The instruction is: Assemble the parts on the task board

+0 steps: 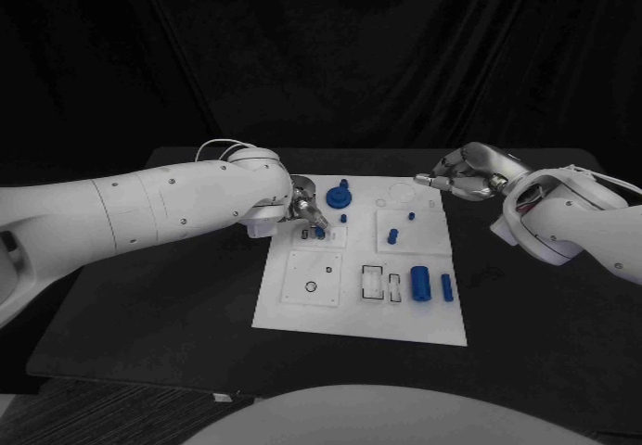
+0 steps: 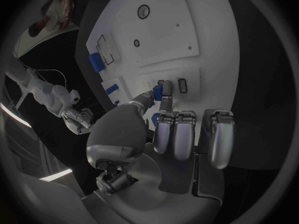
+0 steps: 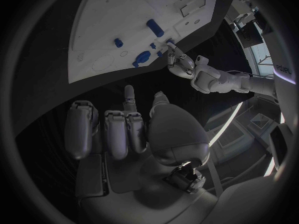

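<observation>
I am holding the left hand (image 1: 305,209) over the far-left part of the task board (image 1: 297,306); its thumb and one finger are pinching a small blue part (image 2: 158,91), seemingly a short peg, while the other fingers are curling in beside it. In the left wrist view the peg is hanging just beyond the fingertips, right above a pair of small rectangular slots (image 2: 182,85); whether it is already seated I cannot tell. The slots lie directly under this hand, so it is far nearer than the other. The board is reading as flat, matte white plastic with outlined recesses; the blue cylinder (image 1: 418,282) beyond, towards the right, looks smooth and rounded. The right hand (image 1: 462,176) is hovering off the board's far right corner, fingers curled in on nothing.
</observation>
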